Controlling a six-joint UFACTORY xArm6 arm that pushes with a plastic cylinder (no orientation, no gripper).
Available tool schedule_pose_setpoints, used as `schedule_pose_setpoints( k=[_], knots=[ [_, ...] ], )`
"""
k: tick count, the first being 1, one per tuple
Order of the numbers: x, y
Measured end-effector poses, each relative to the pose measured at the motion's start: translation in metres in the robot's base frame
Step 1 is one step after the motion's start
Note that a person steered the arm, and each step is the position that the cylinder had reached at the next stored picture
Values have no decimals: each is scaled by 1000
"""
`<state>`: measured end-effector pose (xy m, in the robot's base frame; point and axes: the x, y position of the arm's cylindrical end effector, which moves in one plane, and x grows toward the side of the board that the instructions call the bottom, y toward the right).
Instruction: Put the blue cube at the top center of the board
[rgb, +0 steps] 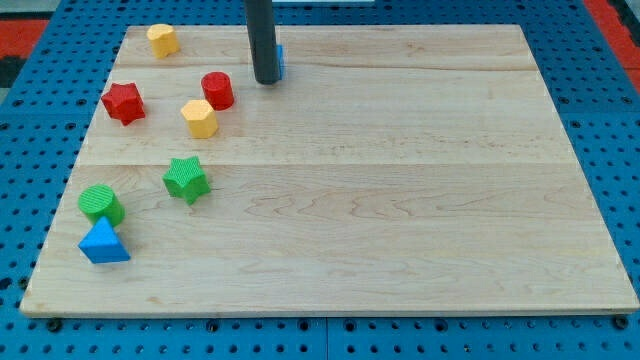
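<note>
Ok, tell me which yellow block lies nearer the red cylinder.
The yellow block just below the red cylinder; the other yellow block sits at the board's top-left corner.

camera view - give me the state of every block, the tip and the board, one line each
blue cube: near the view's top, left of centre, mostly hidden behind the rod
my tip: down at the blue cube
yellow block: top left corner
red cylinder: upright
red star: flat
yellow hexagon: beside red cylinder
green star: flat
green cylinder: upright
blue triangle: flat
board: flat
</note>
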<state>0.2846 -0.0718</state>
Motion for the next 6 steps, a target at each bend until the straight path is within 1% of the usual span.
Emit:
schedule_pose_setpoints(
  k=[1,3,4,5,6],
  knots=[
    [-10,-1],
    [4,1],
    [-5,-68],
    [-34,-35],
    [-37,4]
  ],
)
